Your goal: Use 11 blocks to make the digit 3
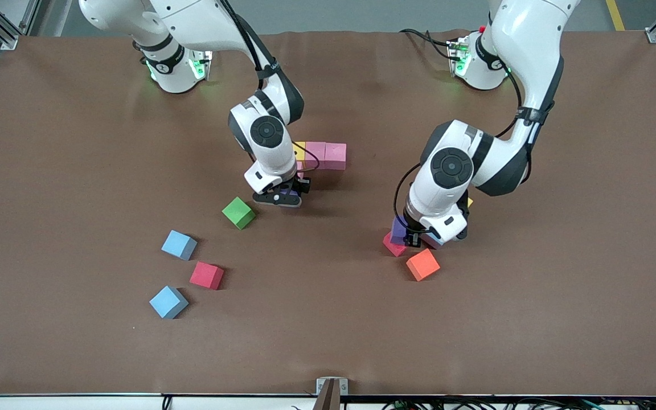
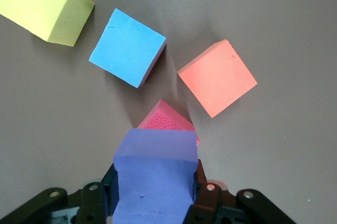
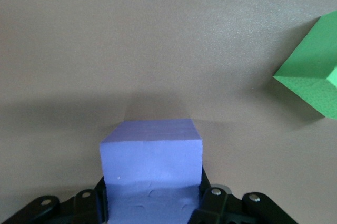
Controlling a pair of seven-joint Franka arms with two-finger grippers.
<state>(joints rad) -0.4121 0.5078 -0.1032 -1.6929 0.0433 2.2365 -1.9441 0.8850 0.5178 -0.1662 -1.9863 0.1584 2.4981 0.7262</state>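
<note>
Brown table point(image 1: 77, 171): both end effectors clamp purple blocks, left end effector point(image 2: 152, 192) and right end effector point(image 3: 152, 197); placing beside the pink row point(image 1: 325, 155) comes next.

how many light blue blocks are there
3. Two light blue blocks lie toward the right arm's end, on either side of a red block. A third lies under the left arm, between a yellow block and an orange block. More may be hidden.
</note>
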